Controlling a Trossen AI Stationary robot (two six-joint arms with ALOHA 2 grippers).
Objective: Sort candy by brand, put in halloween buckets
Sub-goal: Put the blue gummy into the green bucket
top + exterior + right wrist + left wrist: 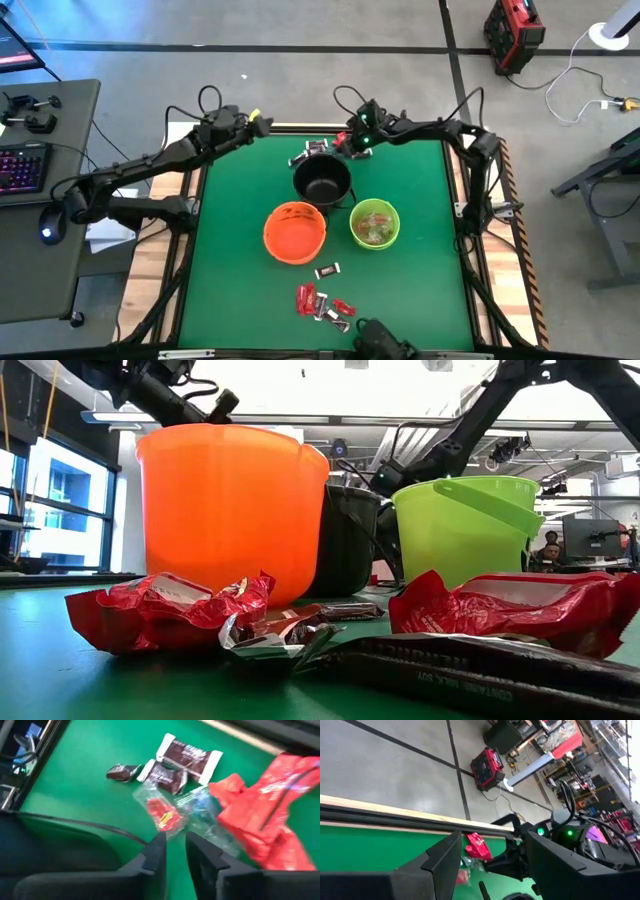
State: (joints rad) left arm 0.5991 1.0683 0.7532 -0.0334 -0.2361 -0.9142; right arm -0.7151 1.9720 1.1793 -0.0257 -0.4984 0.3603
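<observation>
Three buckets stand mid-table: black (322, 180), orange (295, 232) and lime green (375, 224), which has sweets inside. One candy pile (308, 150) lies by the far edge behind the black bucket. In the right wrist view it shows dark brown wrappers (187, 756), a clear wrapper with a red sweet (164, 816) and a red wrapper (260, 815). My right gripper (176, 847) hovers over this pile, its fingers a narrow gap apart with nothing between them. My left gripper (492, 865) is half open, raised near the far edge to the pile's left.
A second candy group (325, 302) of red and dark wrappers lies near the table's near edge, with a single dark sweet (328, 269) just in front of the orange bucket. The low view shows these red wrappers (170, 610) close up in front of the orange bucket (230, 510).
</observation>
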